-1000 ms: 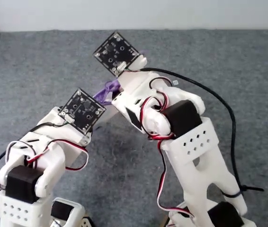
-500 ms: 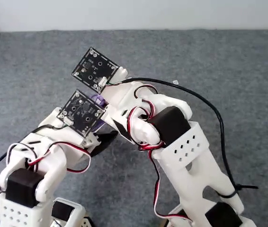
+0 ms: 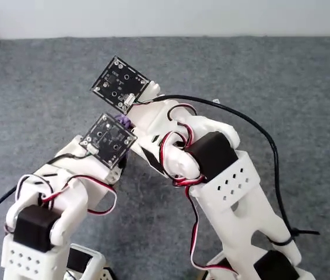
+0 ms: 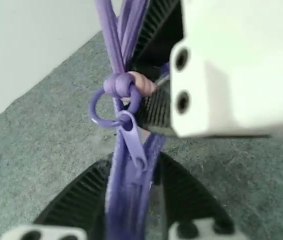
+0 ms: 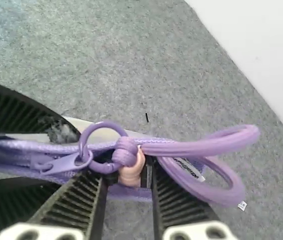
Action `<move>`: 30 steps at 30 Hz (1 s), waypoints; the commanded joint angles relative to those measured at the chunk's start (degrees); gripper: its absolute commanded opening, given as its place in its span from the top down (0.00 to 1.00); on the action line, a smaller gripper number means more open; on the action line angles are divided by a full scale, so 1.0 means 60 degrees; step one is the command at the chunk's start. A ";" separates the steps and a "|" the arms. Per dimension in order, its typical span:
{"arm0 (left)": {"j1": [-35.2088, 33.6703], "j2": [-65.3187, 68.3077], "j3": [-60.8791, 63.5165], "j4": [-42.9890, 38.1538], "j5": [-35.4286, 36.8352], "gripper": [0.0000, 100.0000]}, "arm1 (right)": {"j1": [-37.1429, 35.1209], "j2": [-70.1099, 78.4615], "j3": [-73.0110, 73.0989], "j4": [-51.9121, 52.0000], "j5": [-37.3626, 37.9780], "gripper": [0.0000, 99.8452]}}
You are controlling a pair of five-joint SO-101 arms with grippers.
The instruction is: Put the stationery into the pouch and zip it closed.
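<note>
Since closing a zip seemingly needs one end braced while the slider is drawn, the left gripper (image 4: 134,172) is closing its fingers on the pouch (image 5: 11,150) by the zipper pull (image 4: 134,145), and the right gripper (image 5: 127,177) pinches the pull's knotted cord (image 5: 126,148), the pouch between them over the grey table (image 3: 305,87).

The purple woven-cloth zip pouch (image 5: 11,152) looks matt and finely ribbed, its thick purple cord loop (image 5: 201,143) smooth and rubbery, its purple plastic ring (image 5: 101,126) slightly glossy (a faint sheen), while the grey table covering (image 3: 305,87) is rough and felt-like and the white arm shells (image 3: 235,204) are smooth plastic.
</note>
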 commanded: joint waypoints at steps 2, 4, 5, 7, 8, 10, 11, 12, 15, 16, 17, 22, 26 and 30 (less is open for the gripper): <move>0.0000 -0.1070 -0.0330 0.0044 0.0147 0.99 | 0.0462 -0.0330 -0.0044 0.0037 0.0117 0.99; -0.0015 -0.1377 -0.0227 0.0059 0.0527 0.99 | 0.0711 -0.0330 -0.0044 0.0037 0.0132 0.99; -0.0044 -0.1480 -0.0168 0.0059 0.0821 0.99 | 0.0857 -0.0330 -0.0044 0.0037 0.0132 0.99; -0.0440 -0.1656 -0.0125 0.0088 0.1055 0.99 | 0.1165 -0.0330 -0.0044 0.0037 0.0234 0.99; -0.0571 -0.1700 -0.0125 0.0117 0.1011 0.99 | 0.1326 -0.0330 -0.0044 0.0037 0.0425 0.99; -0.0733 -0.1714 -0.0125 0.0132 0.1026 0.99 | 0.1678 -0.0300 -0.0044 0.0022 0.0791 0.99; -0.0747 -0.1758 -0.0125 0.0132 0.1055 0.99 | 0.1839 -0.0271 -0.0015 -0.0081 0.0923 0.99; -0.0747 -0.1788 -0.0125 0.0132 0.1084 0.99 | 0.1985 -0.0256 0.0015 -0.0256 0.1011 0.99; -0.0879 -0.1788 -0.0198 0.0117 0.1143 0.99 | 0.2147 -0.0227 0.0044 -0.0520 0.1231 0.99; -0.0908 -0.1788 -0.0198 0.0088 0.1216 0.99 | 0.2147 -0.0227 0.0147 -0.0579 0.1304 0.99; -0.0908 -0.1788 -0.0212 0.0073 0.1260 0.99 | 0.2161 -0.0227 0.0278 -0.0593 0.1333 0.99; -0.0908 -0.1802 -0.0344 0.0117 0.1275 0.99 | 0.2161 -0.0227 0.0615 -0.1121 0.1304 0.99; -0.0806 -0.1802 -0.0447 -0.0117 0.1260 0.99 | 0.2088 -0.0242 0.0777 -0.1766 0.1304 0.99; -0.0806 -0.1788 0.0051 -0.0806 0.1201 0.99 | 0.1619 -0.0388 0.0733 -0.1780 0.1304 0.99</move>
